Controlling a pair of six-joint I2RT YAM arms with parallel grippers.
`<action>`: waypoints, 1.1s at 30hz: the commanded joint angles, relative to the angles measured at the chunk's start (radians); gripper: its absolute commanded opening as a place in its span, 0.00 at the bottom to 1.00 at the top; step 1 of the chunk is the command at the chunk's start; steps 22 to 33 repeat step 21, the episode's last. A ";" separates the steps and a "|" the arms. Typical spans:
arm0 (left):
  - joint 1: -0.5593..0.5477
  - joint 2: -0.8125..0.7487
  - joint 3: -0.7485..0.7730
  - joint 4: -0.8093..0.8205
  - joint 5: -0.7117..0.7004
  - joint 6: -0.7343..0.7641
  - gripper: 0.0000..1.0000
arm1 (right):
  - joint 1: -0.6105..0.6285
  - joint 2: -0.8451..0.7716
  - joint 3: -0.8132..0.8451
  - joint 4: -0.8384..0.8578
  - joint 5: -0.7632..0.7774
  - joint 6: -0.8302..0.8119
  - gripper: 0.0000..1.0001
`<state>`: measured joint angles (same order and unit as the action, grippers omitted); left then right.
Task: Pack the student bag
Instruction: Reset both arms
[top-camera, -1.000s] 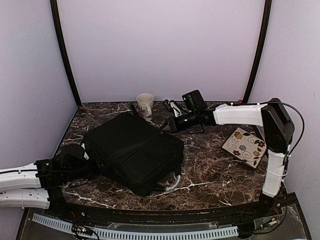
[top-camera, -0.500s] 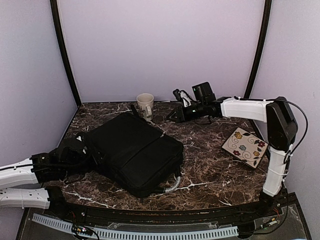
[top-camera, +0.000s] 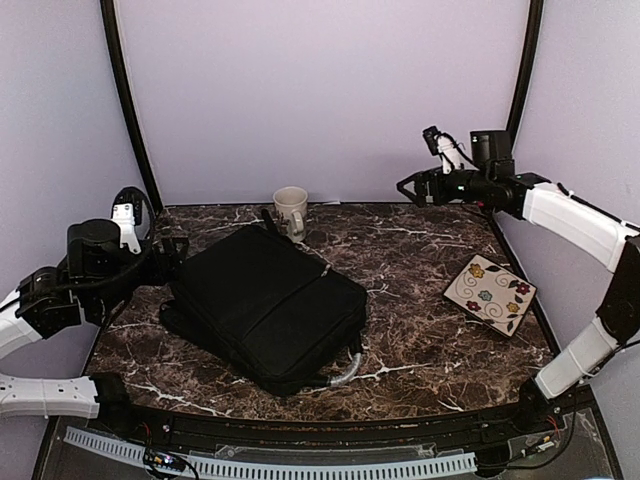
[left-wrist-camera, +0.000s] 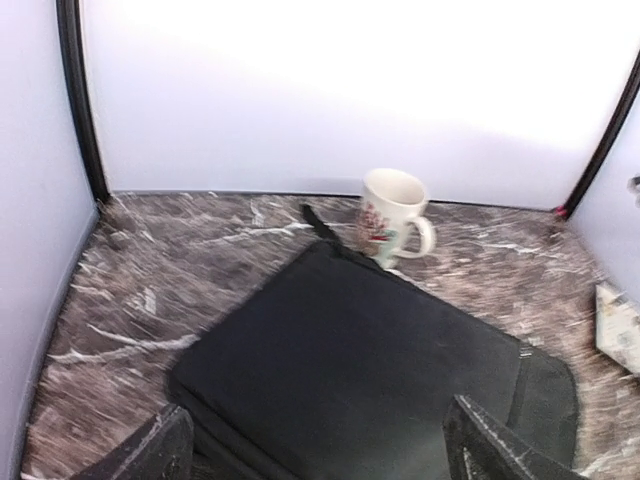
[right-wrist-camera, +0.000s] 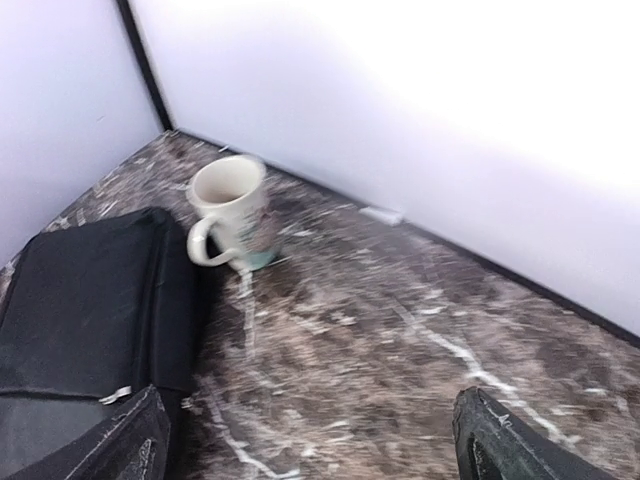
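- With both sets of jaws spread wide and nothing between them, neither arm is holding anything.
- Left gripper (left-wrist-camera: 320, 455): released. Its fingers (left-wrist-camera: 150, 455) sit at the bottom corners of its wrist view. It is raised off the table at the left side and aimed across the student bag (top-camera: 265, 305), with no contact.
- Right gripper (right-wrist-camera: 320, 445): released too. It is up high near the back right corner, pointing left toward the mug (top-camera: 291, 210) and well apart from both mug and bag.
- Student bag: lies flat on the dark marble-pattern table (top-camera: 430, 340), left of centre and turned diagonally. The grey curved handle (top-camera: 345, 372) pokes out at its near right corner.
- Mug: cream, upright, at the back edge just beside the bag's far corner. A black strap end (top-camera: 268, 217) lies next to it.
- Floral square tile (top-camera: 489, 292): flat on the right side of the table, well apart from the bag, roughly under the right arm's forearm.
- Both wrist views are blurred, so I cannot tell whether the bag's zippers are closed.
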<state>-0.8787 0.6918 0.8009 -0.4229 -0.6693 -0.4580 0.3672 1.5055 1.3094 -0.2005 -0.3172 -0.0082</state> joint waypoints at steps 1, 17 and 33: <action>0.052 0.063 0.021 0.098 -0.168 0.333 0.92 | -0.112 -0.042 -0.053 0.035 0.105 -0.004 1.00; 0.411 0.166 -0.080 0.367 0.076 0.422 0.99 | -0.257 -0.226 -0.187 0.070 0.102 0.129 1.00; 0.411 0.078 -0.167 0.429 0.099 0.457 0.99 | -0.267 -0.222 -0.228 0.107 0.113 0.107 1.00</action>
